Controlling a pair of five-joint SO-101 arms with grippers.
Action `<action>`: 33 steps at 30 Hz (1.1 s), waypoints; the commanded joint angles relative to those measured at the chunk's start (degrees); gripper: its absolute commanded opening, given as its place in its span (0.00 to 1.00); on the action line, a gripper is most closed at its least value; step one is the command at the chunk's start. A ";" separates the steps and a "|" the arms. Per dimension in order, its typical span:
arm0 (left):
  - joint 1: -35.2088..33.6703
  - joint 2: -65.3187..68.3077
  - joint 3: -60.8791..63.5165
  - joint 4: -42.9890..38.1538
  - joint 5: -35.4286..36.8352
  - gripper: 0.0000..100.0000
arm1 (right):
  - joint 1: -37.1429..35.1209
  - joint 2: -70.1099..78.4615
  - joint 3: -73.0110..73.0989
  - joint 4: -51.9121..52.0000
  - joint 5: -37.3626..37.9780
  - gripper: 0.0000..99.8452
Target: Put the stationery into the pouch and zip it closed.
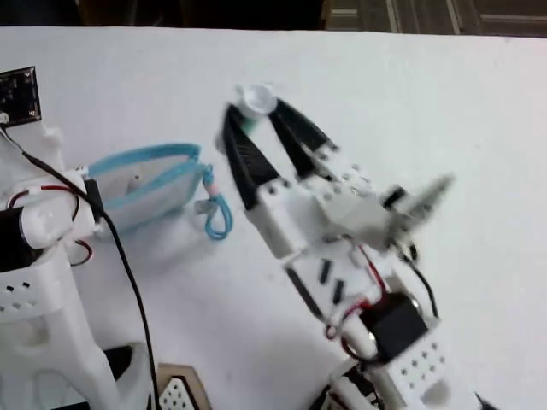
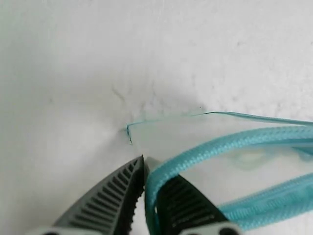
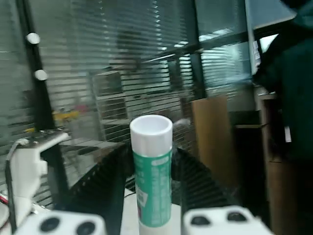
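White-capped green glue stick (image 3: 151, 166) clamped in right gripper (image 1: 255, 107); left gripper (image 2: 145, 169) pinches clear pouch (image 2: 195, 137).

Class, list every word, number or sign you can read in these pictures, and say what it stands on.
Label of the green-and-white glue stick: white print, too blurred to read.
Clear plastic pouch with blue zipper: no text visible.
Nothing can be quoted.
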 commanded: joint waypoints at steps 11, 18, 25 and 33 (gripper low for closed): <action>0.04 -1.19 -0.35 -1.41 -0.44 0.02 | -11.12 20.62 -5.19 -5.85 -0.53 0.02; 0.04 -1.19 -0.35 -1.49 -0.44 0.02 | -11.12 26.51 -0.44 -9.45 -0.44 0.02; 0.04 -1.19 -0.35 -1.49 -0.44 0.02 | -11.30 23.78 0.09 -0.22 -0.35 0.28; 0.13 -1.19 -0.35 -1.58 -0.44 0.02 | -5.41 18.68 -9.58 8.04 -0.53 0.35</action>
